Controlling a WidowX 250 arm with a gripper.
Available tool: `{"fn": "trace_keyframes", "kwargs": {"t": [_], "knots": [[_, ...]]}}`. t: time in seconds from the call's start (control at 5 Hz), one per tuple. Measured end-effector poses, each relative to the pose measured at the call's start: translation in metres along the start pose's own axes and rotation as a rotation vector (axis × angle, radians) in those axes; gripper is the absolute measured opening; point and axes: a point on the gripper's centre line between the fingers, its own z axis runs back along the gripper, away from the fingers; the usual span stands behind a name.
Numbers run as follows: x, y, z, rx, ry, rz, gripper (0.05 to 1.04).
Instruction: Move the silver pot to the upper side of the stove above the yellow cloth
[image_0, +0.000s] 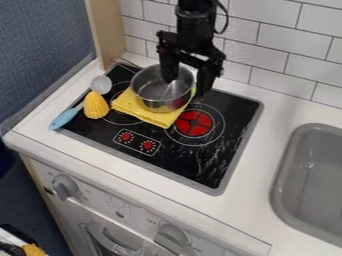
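claw wide open at rim of silver pot

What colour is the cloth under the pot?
The cloth is yellow, seen in the camera view.

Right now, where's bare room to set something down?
Counter between stove and sink; also the stove's near corner, between red burner disc and its sink-side edge. Crowded: the stove's far-left half, with pot on yellow cloth, claw at its rim, and corn-like toy and blue-handled ladle alongside.
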Motion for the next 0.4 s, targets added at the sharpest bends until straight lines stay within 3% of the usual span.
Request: {"fn": "trace_keyframes", "kwargs": {"t": [0.4], "knots": [[-0.0133,-0.0066,-0.0020,-0.032,0.024,-0.015,1.001]]}}
